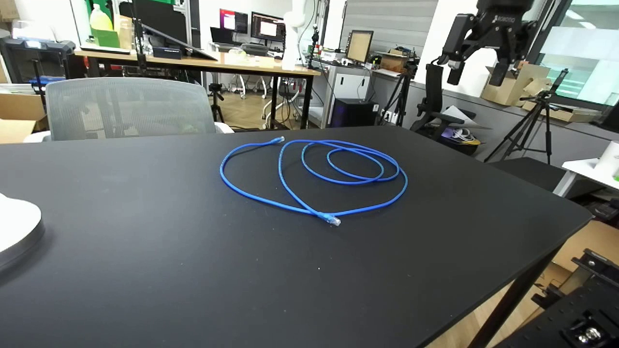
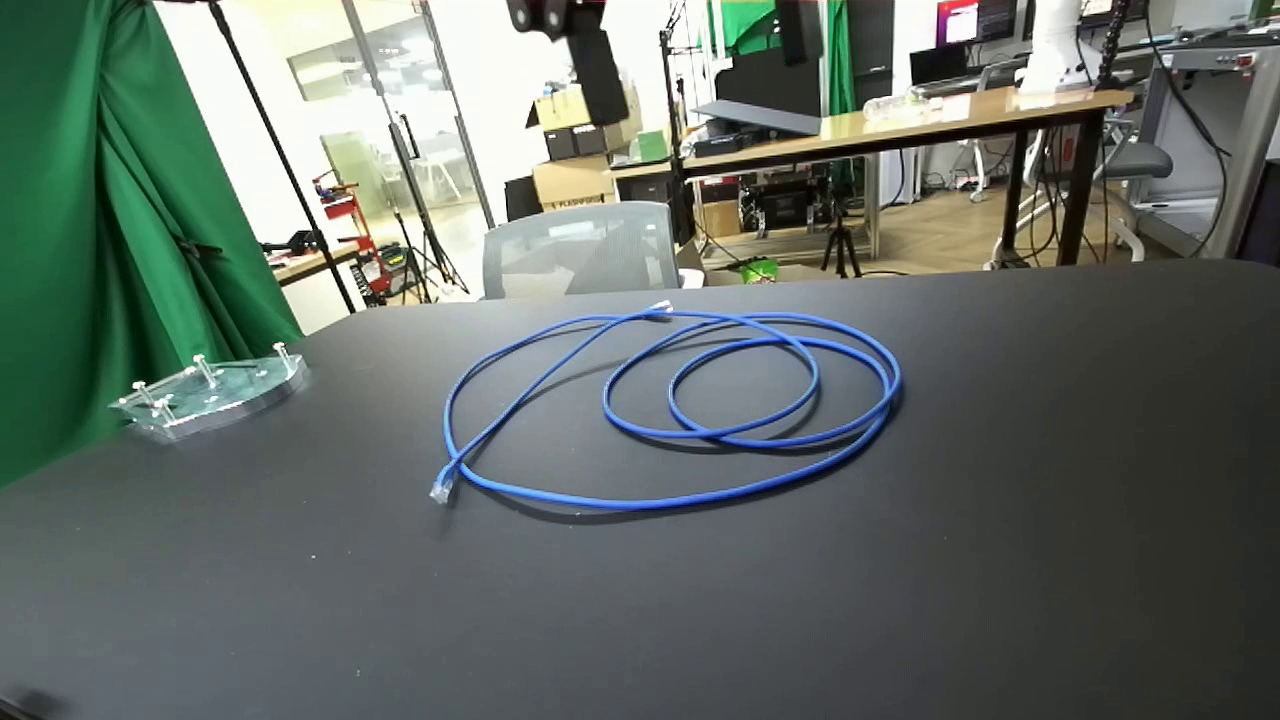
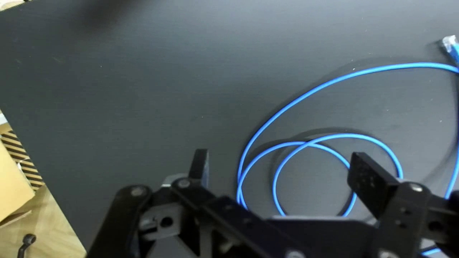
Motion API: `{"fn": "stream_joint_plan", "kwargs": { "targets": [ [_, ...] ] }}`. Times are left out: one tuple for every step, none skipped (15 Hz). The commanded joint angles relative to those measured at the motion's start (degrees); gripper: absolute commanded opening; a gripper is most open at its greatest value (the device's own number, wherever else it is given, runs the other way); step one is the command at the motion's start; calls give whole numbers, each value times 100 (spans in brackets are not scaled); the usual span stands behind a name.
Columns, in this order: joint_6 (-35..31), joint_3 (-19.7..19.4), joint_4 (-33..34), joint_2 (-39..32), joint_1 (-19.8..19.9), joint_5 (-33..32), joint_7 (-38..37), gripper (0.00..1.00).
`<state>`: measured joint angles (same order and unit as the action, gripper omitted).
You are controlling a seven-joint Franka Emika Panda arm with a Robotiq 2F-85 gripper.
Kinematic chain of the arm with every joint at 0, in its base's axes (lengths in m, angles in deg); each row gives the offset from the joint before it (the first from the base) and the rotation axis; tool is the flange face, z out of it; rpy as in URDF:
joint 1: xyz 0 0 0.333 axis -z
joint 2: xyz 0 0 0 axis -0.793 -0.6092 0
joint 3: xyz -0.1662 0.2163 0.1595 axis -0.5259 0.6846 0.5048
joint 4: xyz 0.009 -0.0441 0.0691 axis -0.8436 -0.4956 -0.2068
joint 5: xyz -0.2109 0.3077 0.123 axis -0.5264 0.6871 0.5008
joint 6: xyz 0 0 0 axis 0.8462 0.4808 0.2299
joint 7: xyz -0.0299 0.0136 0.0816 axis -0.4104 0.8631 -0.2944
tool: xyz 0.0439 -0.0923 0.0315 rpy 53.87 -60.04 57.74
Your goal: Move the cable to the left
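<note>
Blue cable (image 2: 706, 433) lies in loose, overlapping loops on a black bench (image 1: 154, 241), one of its clear connector tips (image 2: 440, 491) (the end nearest the camera in an exterior view) poking just past a strand it crosses. Above the bench hangs the robot's black claw (image 1: 477, 78), its two fingers (image 3: 368, 179) spread wide. Well apart from the loops, near a green curtain (image 2: 120, 230), a clear plate (image 2: 240, 394) with upright bolts (image 2: 206, 372) rests on the same bench.

The cable (image 2: 700, 435) is bright blue — table (image 1: 193, 280) and gripper (image 1: 476, 79) black, curtain (image 2: 130, 220) green (the mesh chair (image 1: 130, 106) grey).
</note>
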<state>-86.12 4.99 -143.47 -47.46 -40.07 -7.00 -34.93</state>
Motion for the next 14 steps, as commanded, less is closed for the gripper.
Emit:
{"fn": "stream_joint_plan", "kwargs": {
  "targets": [
    [-209, -66, 822, -1241, 41, -43, -595, 100],
    [-349, -73, 1024, -1598, 50, -142, -841, 100],
    [-406, -97, 1231, -1917, 20, -178, -978, 100],
    [-438, -120, 1440, -2218, -26, -143, -1048, 100],
    [-389, -107, 1673, -2524, -79, -6, -971, 100],
    [-321, -82, 1886, -2780, -112, 109, -858, 100],
    [-265, -30, 2093, -3025, -152, 207, -729, 100],
    [-215, 43, 2278, -3225, -157, 364, -532, 100],
    [-218, 131, 2449, -3419, -163, 479, -332, 100],
    [-236, 195, 2615, -3593, -183, 558, -231, 100],
    [-327, 274, 2751, -3744, -180, 665, -94, 100],
    [-445, 355, 2876, -3880, -168, 797, 7, 100],
    [-535, 417, 2999, -4004, -162, 893, 98, 100],
    [-609, 468, 3093, -4108, -148, 980, 176, 100]
  ]
}}
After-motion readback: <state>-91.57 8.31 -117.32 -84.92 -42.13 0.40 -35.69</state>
